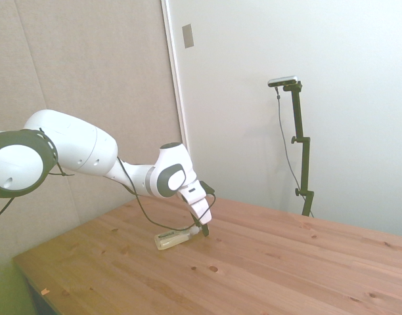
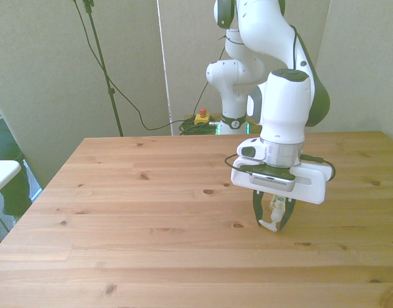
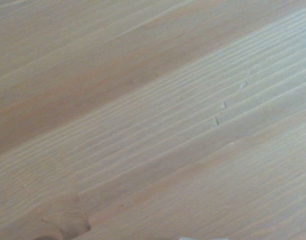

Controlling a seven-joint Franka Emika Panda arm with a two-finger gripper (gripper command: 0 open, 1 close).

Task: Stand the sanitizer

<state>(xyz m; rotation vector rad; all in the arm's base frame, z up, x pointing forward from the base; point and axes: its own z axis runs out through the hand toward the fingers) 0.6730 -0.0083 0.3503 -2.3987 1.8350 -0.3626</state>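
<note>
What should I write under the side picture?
Gripper down at the pump end of the sanitizer lying on the table.

clear sanitizer (image 1: 173,239) flat on table

Pale yellowish sanitizer (image 1: 173,240) with white pump top, white arm (image 2: 283,109), knotty honey-brown striped table (image 2: 151,212)

Readable text: none in any view.
White Franka arm (image 2: 283,109): a small round dark mark sits on the base joint in the front view, too small to read.
Small slim clear plastic sanitizer bottle (image 1: 173,239): no legible label.
Wooden table (image 2: 151,212): bare grain only.
</note>
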